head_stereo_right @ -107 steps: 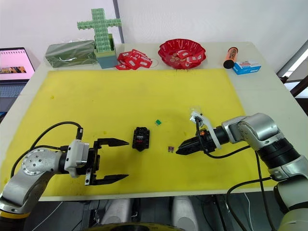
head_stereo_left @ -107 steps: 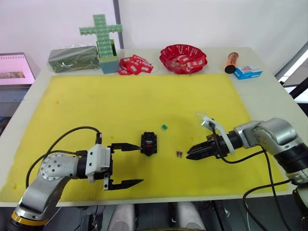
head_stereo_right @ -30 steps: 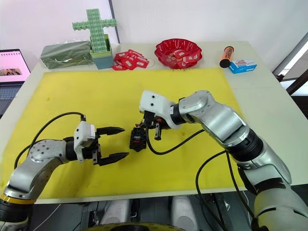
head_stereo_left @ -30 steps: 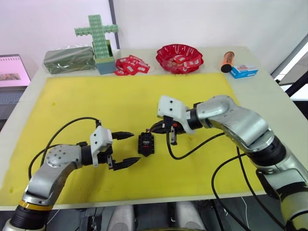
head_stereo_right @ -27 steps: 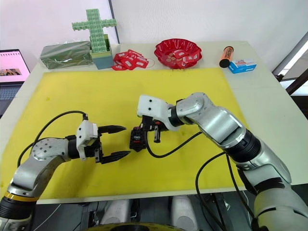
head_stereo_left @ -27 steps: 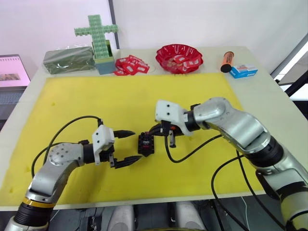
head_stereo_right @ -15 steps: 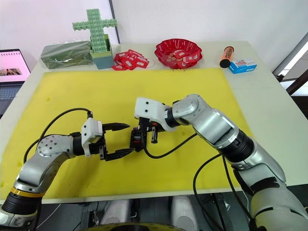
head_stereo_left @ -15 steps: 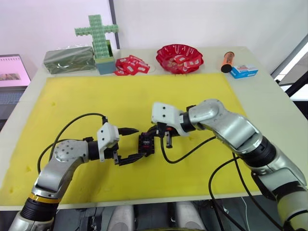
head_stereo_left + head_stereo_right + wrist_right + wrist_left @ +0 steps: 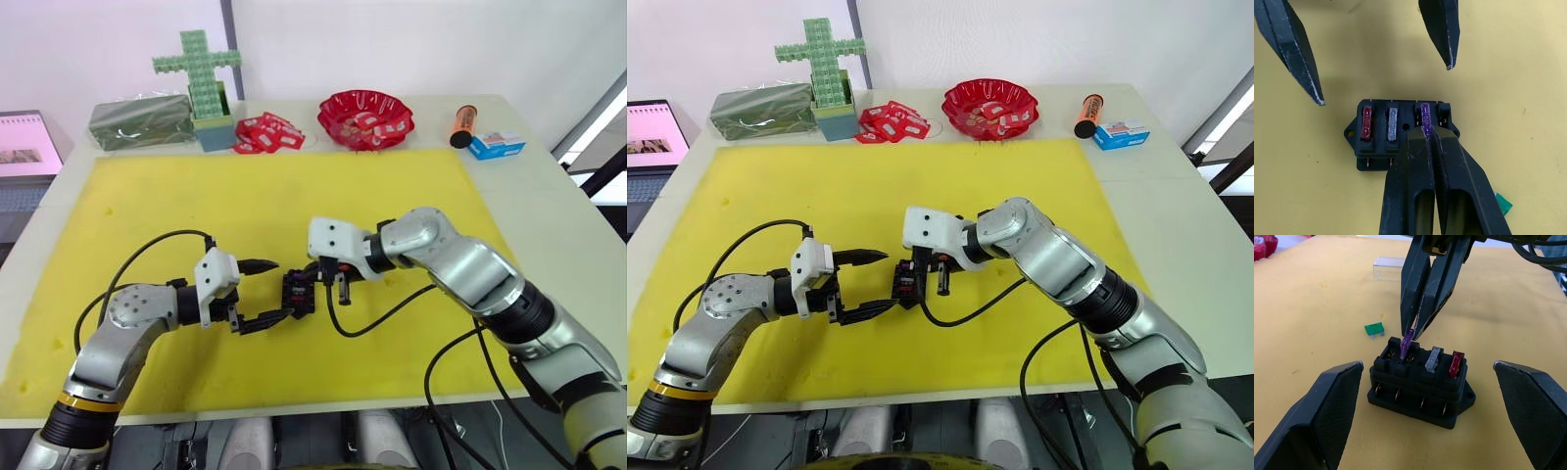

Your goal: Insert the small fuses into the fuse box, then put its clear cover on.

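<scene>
The black fuse box [image 9: 299, 292] lies on the yellow mat. A red fuse [image 9: 1456, 364] and a pale grey fuse [image 9: 1433, 358] stand in its slots. My right gripper [image 9: 1412, 334] comes down from above, shut on the purple fuse [image 9: 1424, 113], whose lower end is in a third slot. The left gripper [image 9: 284, 288] is open, with one finger [image 9: 1337, 406] on each side of the box and a gap to it. The green fuse [image 9: 1374, 329] lies loose on the mat just beyond the box. Farther off lies the clear cover [image 9: 1389, 269].
Along the table's far edge stand a green brick cross [image 9: 199, 73], a dark green box [image 9: 137, 120], red-and-white packets [image 9: 266, 132], a red bowl [image 9: 367, 116], an orange tube [image 9: 461, 127] and a blue box [image 9: 500, 147]. A laptop [image 9: 24, 147] sits far left.
The right gripper has come from the right side of the mat to the box with the purple fuse. The left gripper has moved in around the box.
</scene>
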Controlling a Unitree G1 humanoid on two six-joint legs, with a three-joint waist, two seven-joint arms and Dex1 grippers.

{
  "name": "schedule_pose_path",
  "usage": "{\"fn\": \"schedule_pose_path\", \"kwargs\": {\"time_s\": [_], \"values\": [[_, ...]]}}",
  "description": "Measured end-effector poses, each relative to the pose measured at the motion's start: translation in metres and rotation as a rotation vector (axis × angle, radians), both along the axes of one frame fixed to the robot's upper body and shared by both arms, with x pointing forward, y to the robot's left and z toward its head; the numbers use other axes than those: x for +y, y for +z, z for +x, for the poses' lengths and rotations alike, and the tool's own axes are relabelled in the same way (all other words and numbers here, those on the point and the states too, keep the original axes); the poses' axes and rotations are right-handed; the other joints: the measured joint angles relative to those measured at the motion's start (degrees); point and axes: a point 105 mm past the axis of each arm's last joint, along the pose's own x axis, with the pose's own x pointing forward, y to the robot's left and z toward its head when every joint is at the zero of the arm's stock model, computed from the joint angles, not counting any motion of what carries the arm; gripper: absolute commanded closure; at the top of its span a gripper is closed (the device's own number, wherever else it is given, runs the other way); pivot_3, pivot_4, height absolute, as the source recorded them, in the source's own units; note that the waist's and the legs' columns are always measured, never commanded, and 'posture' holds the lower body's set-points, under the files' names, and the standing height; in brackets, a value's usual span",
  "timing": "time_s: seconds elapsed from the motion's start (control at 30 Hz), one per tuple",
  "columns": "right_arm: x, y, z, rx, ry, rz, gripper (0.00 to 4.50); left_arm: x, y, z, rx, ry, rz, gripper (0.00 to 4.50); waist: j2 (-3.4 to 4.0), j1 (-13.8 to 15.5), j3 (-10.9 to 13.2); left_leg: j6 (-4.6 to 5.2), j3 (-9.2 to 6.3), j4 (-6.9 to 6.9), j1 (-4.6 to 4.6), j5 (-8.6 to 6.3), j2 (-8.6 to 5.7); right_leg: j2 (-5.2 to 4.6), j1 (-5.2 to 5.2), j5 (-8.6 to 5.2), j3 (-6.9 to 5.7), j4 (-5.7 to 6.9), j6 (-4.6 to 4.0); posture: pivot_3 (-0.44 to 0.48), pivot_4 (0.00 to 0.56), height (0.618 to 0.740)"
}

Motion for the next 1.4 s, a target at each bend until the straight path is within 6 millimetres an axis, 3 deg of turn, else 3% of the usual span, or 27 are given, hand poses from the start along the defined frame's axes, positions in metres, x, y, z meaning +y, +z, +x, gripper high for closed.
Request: {"fn": "schedule_pose_path", "kwargs": {"time_s": [1.4], "values": [[0.0031,-0.0053,0.0074,0.028,-0.004,-0.012,4.44,0.0031,-0.0032,0.0045,-0.022,0.011,0.013,0.00,0.00,-0.01,0.00,0.00,0.00,0.00,0.02,0.00,0.00,0.00,-0.01,0.00,0.00,0.10,0.00,0.000,0.150,0.740]]}}
